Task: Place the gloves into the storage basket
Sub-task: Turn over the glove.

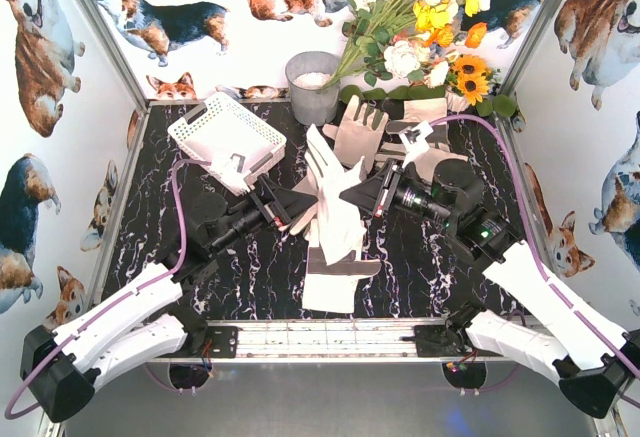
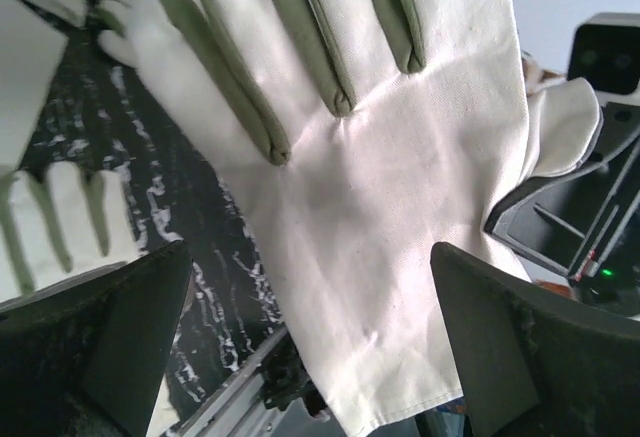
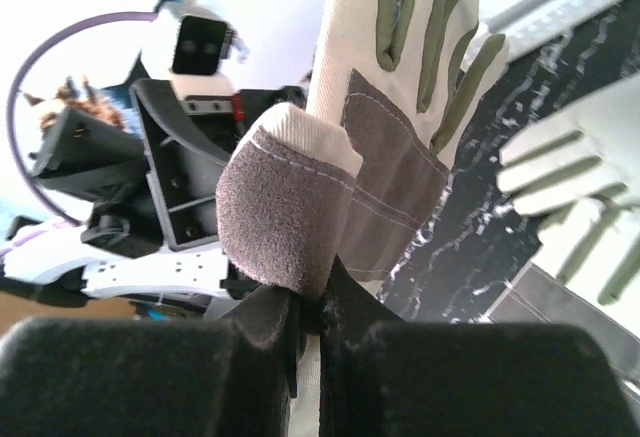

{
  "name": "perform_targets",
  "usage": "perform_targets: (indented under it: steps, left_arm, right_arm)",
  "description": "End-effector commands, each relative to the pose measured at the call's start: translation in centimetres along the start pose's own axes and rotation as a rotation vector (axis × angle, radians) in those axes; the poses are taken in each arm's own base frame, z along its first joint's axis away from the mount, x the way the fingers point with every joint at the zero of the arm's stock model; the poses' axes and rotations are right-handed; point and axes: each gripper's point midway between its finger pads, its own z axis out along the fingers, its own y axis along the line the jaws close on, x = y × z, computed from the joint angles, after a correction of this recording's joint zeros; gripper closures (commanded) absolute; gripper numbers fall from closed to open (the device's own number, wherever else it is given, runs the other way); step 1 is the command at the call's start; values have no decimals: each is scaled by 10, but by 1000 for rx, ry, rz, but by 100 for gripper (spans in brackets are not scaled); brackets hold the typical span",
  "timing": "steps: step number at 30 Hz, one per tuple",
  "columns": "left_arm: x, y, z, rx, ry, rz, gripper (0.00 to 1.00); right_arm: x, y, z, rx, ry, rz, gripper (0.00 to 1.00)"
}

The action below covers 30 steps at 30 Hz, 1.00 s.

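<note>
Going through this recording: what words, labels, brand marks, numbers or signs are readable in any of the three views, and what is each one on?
None: no readable text in any view.
The gloves, the storage basket, the grey bucket and the corgi-print walls show no lettering.
The black arm housings show no marking clear enough to read.

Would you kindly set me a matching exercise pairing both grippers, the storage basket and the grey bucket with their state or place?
1. left gripper
2. right gripper
3. storage basket
4. grey bucket

a. shut on a glove
b. rear left of the table
c. wide open
d. at the back, beside the flowers

Pairs: 1-c, 2-a, 3-b, 4-d
</note>
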Motion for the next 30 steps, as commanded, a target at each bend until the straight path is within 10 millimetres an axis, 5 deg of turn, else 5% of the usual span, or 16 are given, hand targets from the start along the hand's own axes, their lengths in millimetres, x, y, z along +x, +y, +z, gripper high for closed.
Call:
perform_targets:
  steps: [1,8,12,19,30]
  left_arm:
    - [-8,-48,-4,225,-4,12,0]
    - [-3,-63,-7,295,34,7,0]
    - [-4,-88,-16,428,42,5,0]
    - [-7,-120,-28,559,55,42,1]
    - [-15,-108,-33,538,-35,31,55]
  right_arm:
    - [-35,67,-19,-263,-109,-82,100]
    - [-41,94,-39,-387,-161,-117,100]
    - [-39,109,-46,-470,-149,-88,100]
    - [-32,104,-42,-478,-125,-78,100]
    - [-23,83,-36,-410,-134,-65,100]
